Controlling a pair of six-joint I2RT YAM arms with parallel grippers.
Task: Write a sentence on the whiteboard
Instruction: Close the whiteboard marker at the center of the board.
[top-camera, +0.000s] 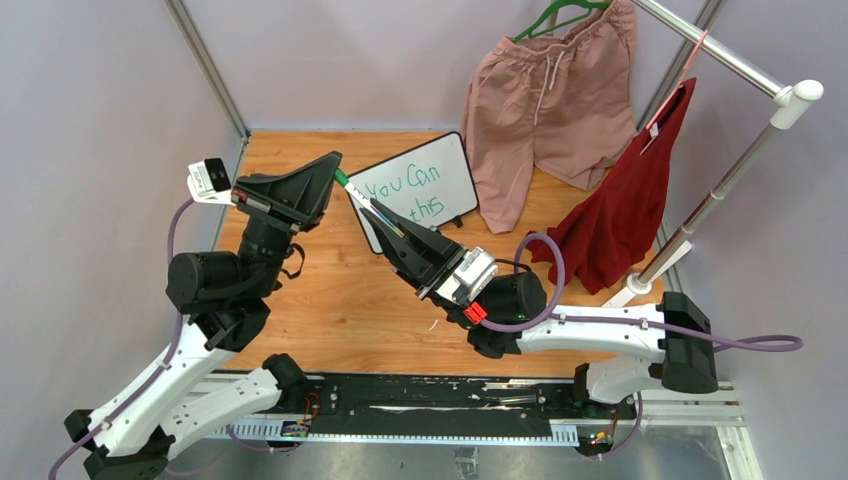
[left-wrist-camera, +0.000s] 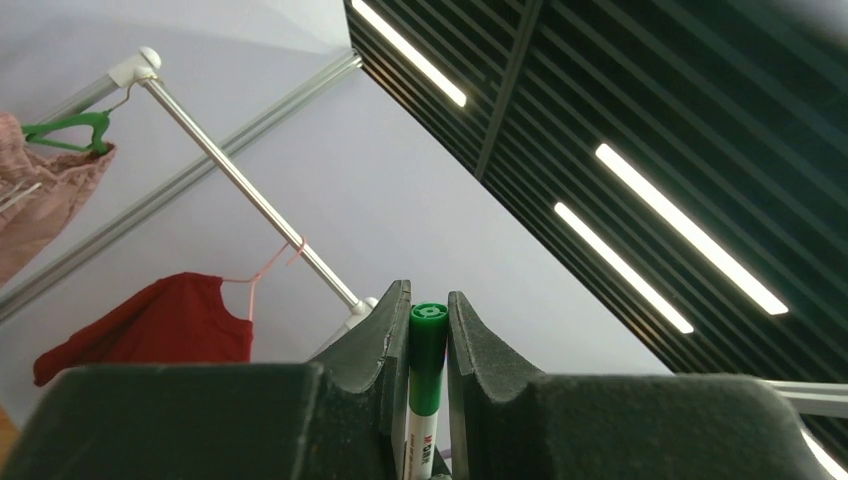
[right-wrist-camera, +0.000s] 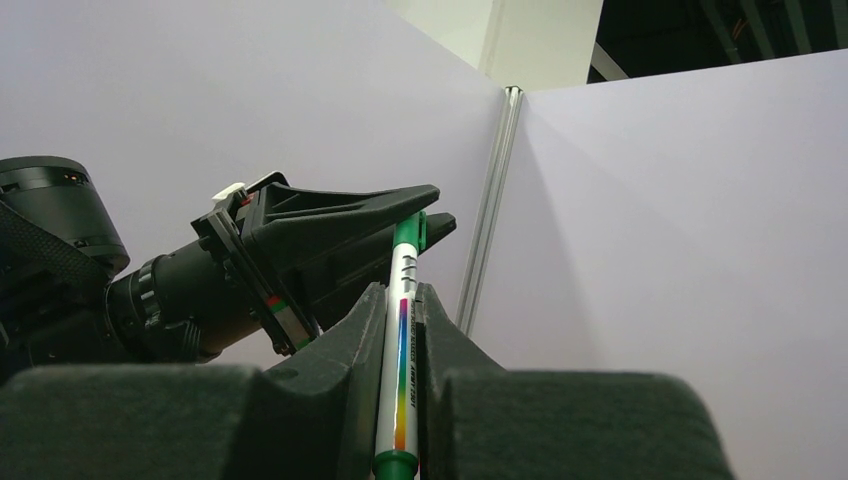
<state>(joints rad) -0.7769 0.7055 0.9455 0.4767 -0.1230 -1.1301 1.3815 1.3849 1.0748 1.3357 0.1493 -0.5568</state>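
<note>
Left claw (left-wrist-camera: 429, 300) and right claw (right-wrist-camera: 401, 292) both pinch one marker (right-wrist-camera: 409, 258).

whiteboard (top-camera: 458, 160): black frame, rounded corners, at 12 o'clock on the table (top-camera: 330, 300), skewed slightly counterclockwise. sentence (top-camera: 404, 186): green handwriting, "You Can" above "this"; 7 o'clock portion hidden.

My wooden table (top-camera: 330, 310), with 12 o'clock at the far edge from my bases.
At 12 o'clock the whiteboard (top-camera: 420, 192) stands on the orange-brown planks on its small black feet, leaning back; of the sentence (top-camera: 405, 185) I read "You Can" and "this" in green. At 3 o'clock the white foot of a clothes rack (top-camera: 627, 291) rests on the wood. At 2 o'clock a red garment (top-camera: 620, 210) hangs low; I cannot tell whether it touches.
</note>
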